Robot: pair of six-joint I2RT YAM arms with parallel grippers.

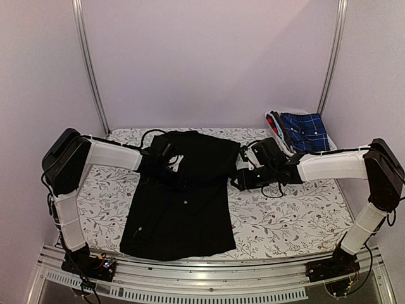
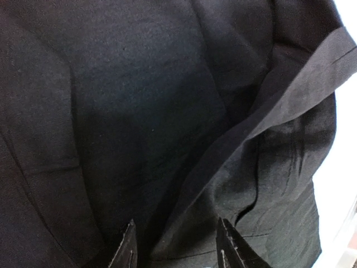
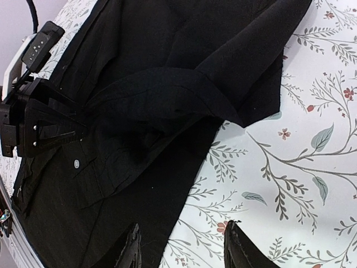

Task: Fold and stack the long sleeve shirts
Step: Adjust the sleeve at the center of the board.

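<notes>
Black shirt (image 1: 180,196) spread flat, fold well under way. Plaid shirt (image 1: 305,132) already folded, far right. Left gripper (image 2: 177,245), right gripper (image 3: 181,245) - jaws apart, no grip seen.

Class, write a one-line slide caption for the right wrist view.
Open right gripper above the edge of a black buttoned cloth shirt on a floral-printed table cover.

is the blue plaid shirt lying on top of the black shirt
No, the blue plaid shirt sits at the far right, apart from the black shirt.
</notes>
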